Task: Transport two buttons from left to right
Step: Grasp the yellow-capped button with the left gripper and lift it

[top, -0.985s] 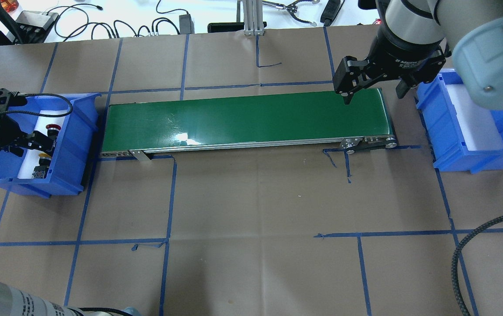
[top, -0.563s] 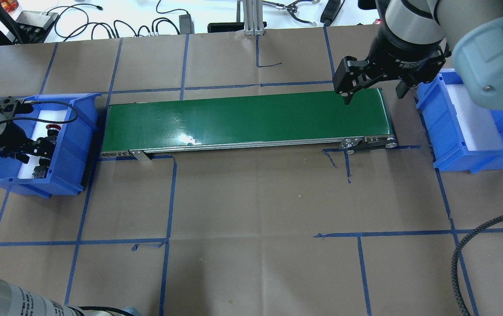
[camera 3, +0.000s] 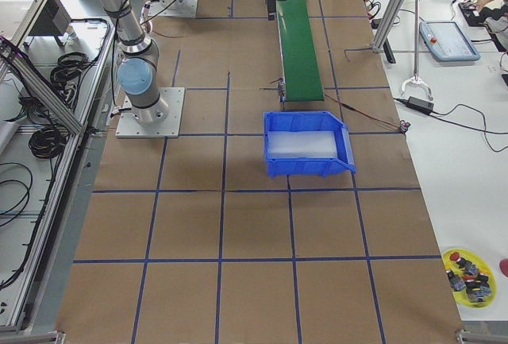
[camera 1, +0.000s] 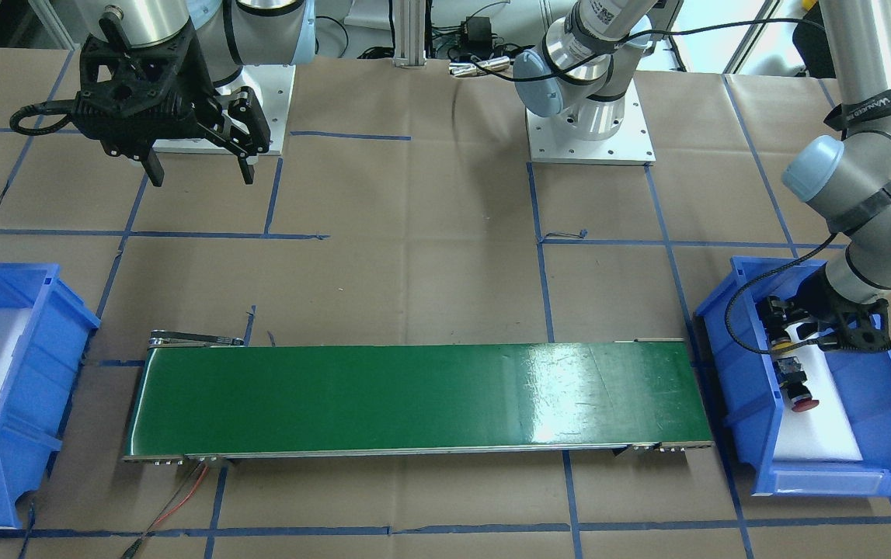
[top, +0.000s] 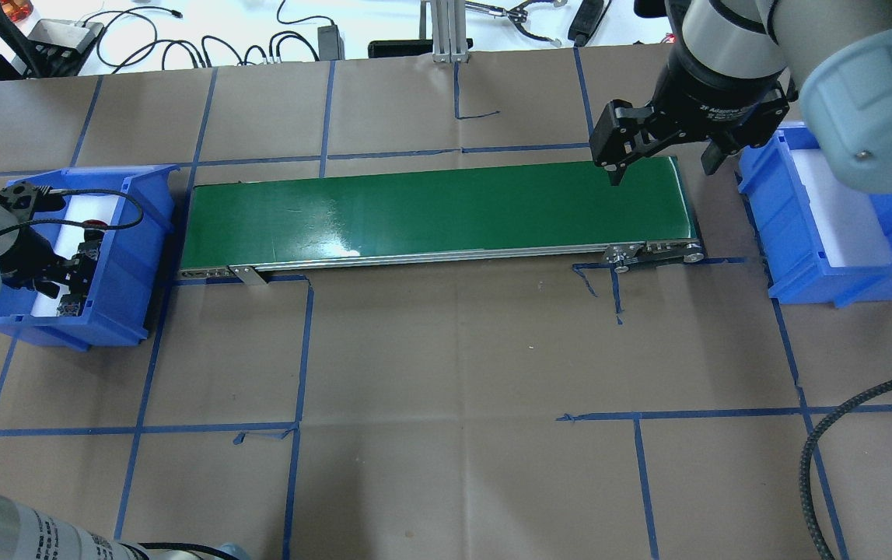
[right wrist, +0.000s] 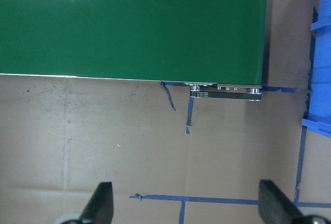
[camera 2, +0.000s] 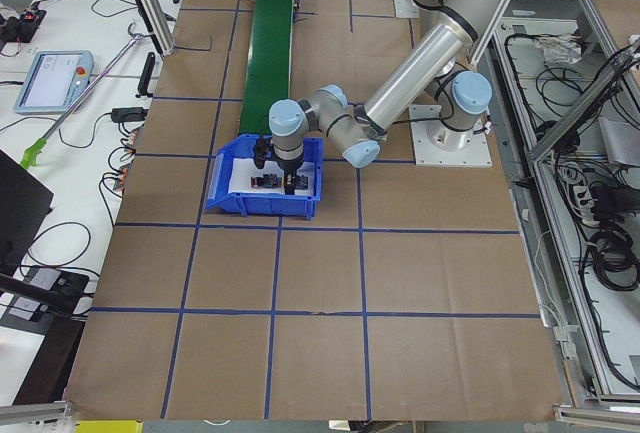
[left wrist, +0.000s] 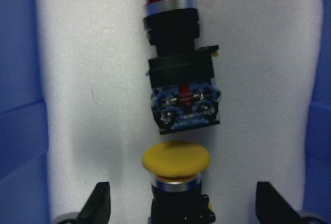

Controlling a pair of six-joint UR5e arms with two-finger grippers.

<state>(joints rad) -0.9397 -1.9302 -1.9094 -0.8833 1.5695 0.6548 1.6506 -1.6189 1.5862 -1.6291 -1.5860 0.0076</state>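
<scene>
We count two blue bins, both lined with white foam: the left bin (top: pixel 144 233) sits at the 9 o'clock end of the one green belt (top: pixel 430 214), the right bin (top: pixel 803 272) at 3 o'clock. Two buttons lie in the left bin. In the wrist view the red button (left wrist: pixel 178 53) is at 12 o'clock and the yellow button (left wrist: pixel 176 162) at 6. The left gripper (left wrist: pixel 184 200) is spread astride the yellow one without touching it. The right gripper (camera 1: pixel 201 177), marked "2F Adaptive", hangs spread near the belt's 3 o'clock end.

The paper-covered table (top: pixel 446 350), gridded with blue tape, carries a green conveyor (top: pixel 438 214) between a left bin (top: pixel 134 233) and a right bin (top: pixel 795 241).
</scene>
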